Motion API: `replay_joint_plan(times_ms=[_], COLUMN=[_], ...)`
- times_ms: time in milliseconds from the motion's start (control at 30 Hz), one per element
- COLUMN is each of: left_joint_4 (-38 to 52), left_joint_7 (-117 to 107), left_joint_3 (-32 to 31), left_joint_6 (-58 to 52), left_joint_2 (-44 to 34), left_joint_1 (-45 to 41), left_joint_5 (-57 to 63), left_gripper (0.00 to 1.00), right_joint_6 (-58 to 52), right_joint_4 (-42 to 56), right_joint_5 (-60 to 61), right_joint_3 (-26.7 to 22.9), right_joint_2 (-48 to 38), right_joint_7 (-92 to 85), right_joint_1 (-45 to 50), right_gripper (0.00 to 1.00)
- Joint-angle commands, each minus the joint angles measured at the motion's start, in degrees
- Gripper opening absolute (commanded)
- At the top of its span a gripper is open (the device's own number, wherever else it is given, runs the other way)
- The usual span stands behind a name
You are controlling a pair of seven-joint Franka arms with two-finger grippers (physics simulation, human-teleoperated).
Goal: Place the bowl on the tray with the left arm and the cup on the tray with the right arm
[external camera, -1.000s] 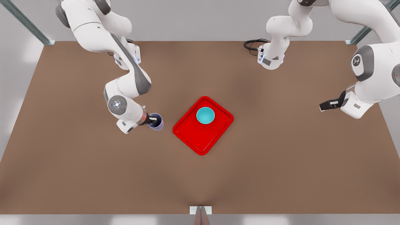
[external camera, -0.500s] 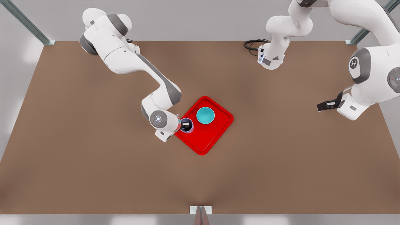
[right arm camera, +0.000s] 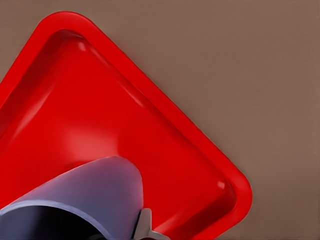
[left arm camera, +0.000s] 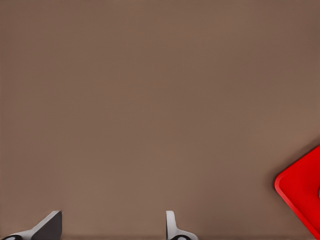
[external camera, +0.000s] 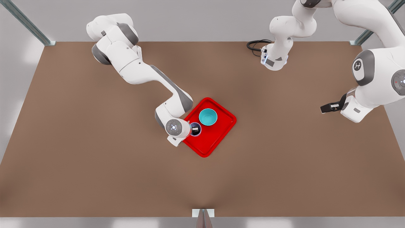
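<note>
We see the right gripper [external camera: 195, 129] gripping the cup [external camera: 196, 130] over the tray [external camera: 218, 134], beside the bowl [external camera: 208, 116]; the left gripper [external camera: 324, 109] waits open at far right.

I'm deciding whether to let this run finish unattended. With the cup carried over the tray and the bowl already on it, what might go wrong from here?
1. The right gripper holds the cup by its rim, one finger inside. If the cup is tilted or still above the tray at release, it may tip.
2. The bowl sits close by; drifting toward it could nudge it.
3. The cup is near the tray's rim on the front view's left; it could land on that rim.
The left gripper waits open, well clear.
</note>
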Motion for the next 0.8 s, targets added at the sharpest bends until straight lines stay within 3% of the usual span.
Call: replay_joint_plan(times_ms=[0, 100, 133, 167, 200, 633, 667, 700, 767], left_joint_4=[0.00, 0.00, 0.00, 0.00, 0.00, 0.00, 0.00, 0.09, 0.09], left_joint_7=[0.00, 0.00, 0.00, 0.00, 0.00, 0.09, 0.09, 0.09, 0.18], left_joint_3=[0.00, 0.00, 0.00, 0.00, 0.00, 0.09, 0.00, 0.09, 0.09], left_joint_6=[-0.04, -0.22, -0.22, -0.13, -0.13, -0.13, -0.13, -0.13, -0.04], left_joint_2=[0.00, 0.00, 0.00, 0.00, 0.00, 0.00, 0.00, 0.00, 0.00], left_joint_1=[-0.01, -0.01, -0.01, -0.01, -0.01, -0.01, -0.01, -0.01, 0.08], left_joint_5=[0.01, 0.01, 0.01, 0.01, 0.01, 0.01, 0.01, 0.09, 0.18], left_gripper=[1.00, 1.00, 1.00, 1.00, 1.00, 1.00, 1.00, 1.00, 1.00], right_joint_6=[-0.13, -0.13, -0.13, -0.13, -0.05, -0.84, -2.93, -9.53, -25.61], right_joint_4=[-0.08, -0.08, -0.08, -0.08, -0.08, 0.62, 0.62, 0.62, 11.42], right_joint_5=[-0.31, -0.40, -0.40, -0.49, -0.49, 0.48, 0.48, 0.48, 0.57], right_joint_3=[0.00, -0.26, -0.35, -0.35, -0.35, 0.00, 0.18, 0.18, 0.09], right_joint_2=[0.04, 0.48, 0.57, 0.57, 0.57, -0.92, -3.11, -10.49, -16.13], right_joint_7=[0.13, 0.13, 0.04, -0.05, -0.05, 0.48, 0.83, 3.64, 3.38], right_joint_1=[0.02, 0.19, 0.37, 0.37, 0.37, -0.07, -0.77, -0.95, -5.69], right_gripper=[0.24, 0.25, 0.48, 0.92, 1.00, 1.00, 1.00, 1.00, 1.00])
